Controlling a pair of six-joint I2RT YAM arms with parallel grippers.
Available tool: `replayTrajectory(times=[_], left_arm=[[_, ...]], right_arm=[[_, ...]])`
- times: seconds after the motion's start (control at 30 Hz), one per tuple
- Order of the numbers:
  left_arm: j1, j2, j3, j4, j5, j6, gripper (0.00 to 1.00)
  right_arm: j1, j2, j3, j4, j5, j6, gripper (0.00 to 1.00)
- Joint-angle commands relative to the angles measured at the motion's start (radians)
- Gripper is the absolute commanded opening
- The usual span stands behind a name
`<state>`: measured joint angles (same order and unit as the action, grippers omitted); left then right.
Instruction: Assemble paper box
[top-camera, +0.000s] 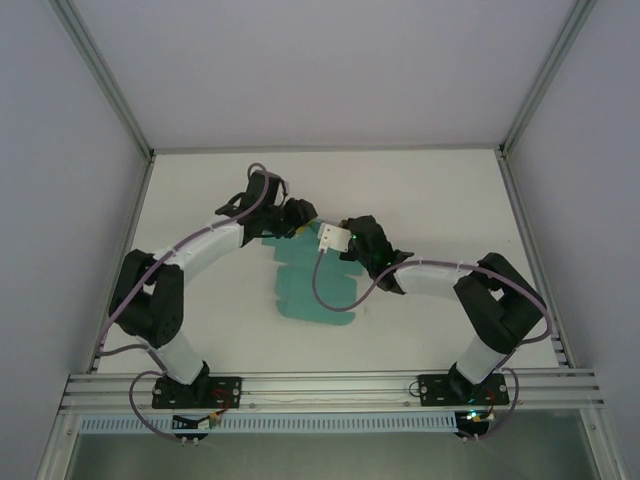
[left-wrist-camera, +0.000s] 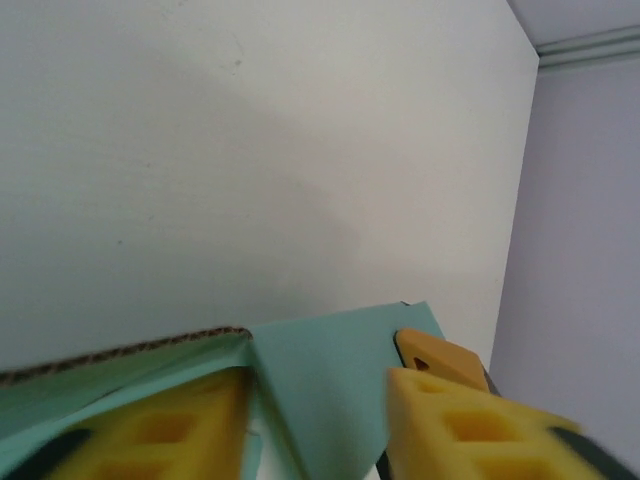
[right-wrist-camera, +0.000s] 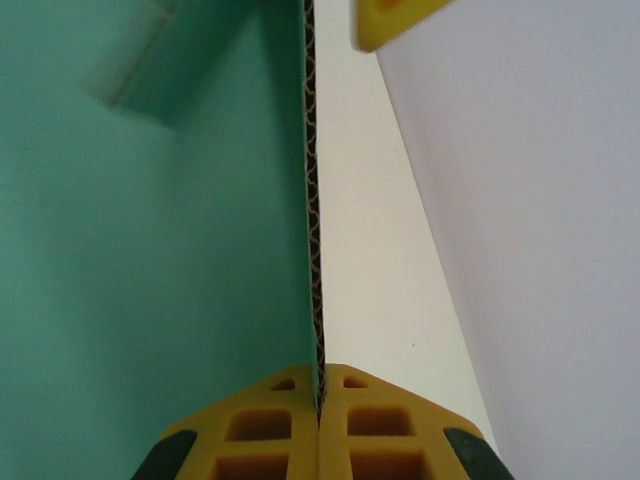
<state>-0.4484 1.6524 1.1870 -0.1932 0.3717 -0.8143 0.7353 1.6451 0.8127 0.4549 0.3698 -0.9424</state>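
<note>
Teal card, the paper box (top-camera: 315, 290) lies as a mostly flat die-cut sheet in the middle of the white worktop (top-camera: 430, 200). Its long axis runs from near the arm bases toward the far wall. Both hands work at its far end, side by side, so the rest of the sheet stretches back toward the bases. The right hand (right-wrist-camera: 320, 388) is closed on a panel's corrugated edge, which runs straight out from between its fingers, with the teal face to its left. The left hand (left-wrist-camera: 322, 378) is spread, fingers apart on either side of a creased flap without pinching it. By my judgement, the left hand has just let go of that flap.
</note>
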Motion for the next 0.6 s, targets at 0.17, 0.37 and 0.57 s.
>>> replayTrajectory(times=[0.17,0.37,0.57], left_arm=[[0.013,-0.368,-0.155,-0.321,-0.400,0.220,0.92],[0.143,-0.512,-0.372,-0.393,-0.451,0.266,1.00],[0.151,-0.451,-0.457,-0.248,-0.398,0.293,1.00]], right_arm=[[-0.011,-0.032,0.003,-0.010,0.013,0.052,0.00],[-0.030,-0.085,0.003,-0.059,-0.004,0.079,0.00],[-0.035,-0.117,-0.006,-0.103,-0.072,0.129,0.00]])
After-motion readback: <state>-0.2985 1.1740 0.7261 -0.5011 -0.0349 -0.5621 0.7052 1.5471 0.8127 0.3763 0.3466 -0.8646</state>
